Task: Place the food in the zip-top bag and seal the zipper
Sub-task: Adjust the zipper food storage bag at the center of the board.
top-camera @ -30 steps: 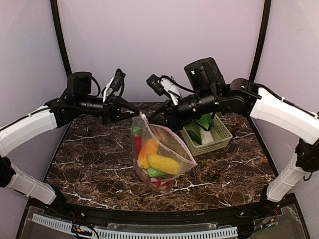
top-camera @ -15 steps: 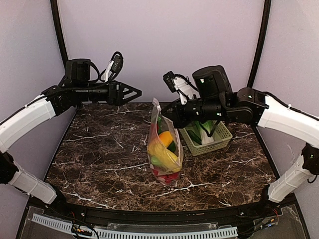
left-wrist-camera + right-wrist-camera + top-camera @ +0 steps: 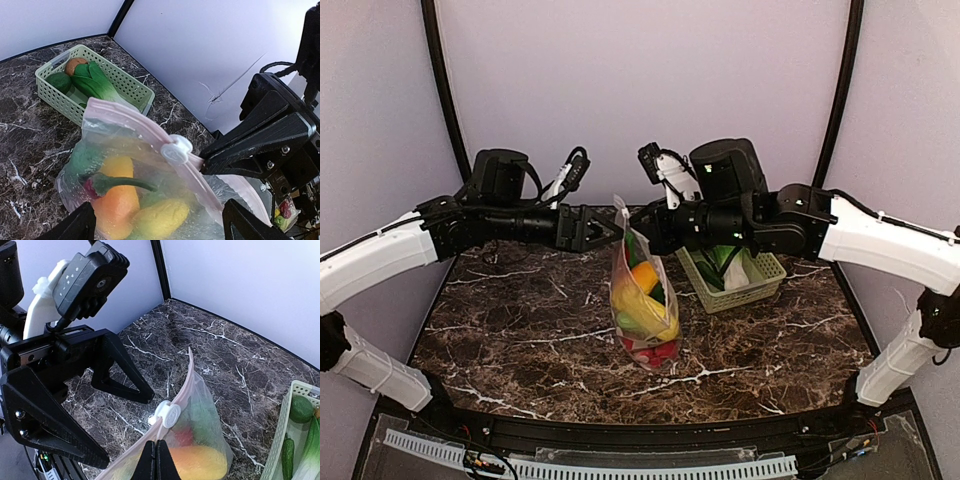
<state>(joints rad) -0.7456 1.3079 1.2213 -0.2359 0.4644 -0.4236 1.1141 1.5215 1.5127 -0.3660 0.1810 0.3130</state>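
**We hold the zip-top bag (image 3: 642,300) by its zipper (image 3: 132,119)**

Over the dark marbled worktop (image 3: 520,310) the clear bag hangs upright, its lower end down at the surface, near the pale green basket (image 3: 762,283). Our right end effector (image 3: 155,452) is pinched closed on the pink zipper strip. Our left end effector (image 3: 612,228) stands open just beside that edge, near the white slider (image 3: 176,149). Yellow, orange and red food (image 3: 642,312) sits inside the bag, and bok choy (image 3: 97,80) lies in the basket.

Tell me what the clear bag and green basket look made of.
The clear dotted zip-top bag: thin, glossy plastic film, likely; creased, floppy and see-through. The pale green lattice basket: rigid moulded plastic, probably; matte, with a regular grid of holes.
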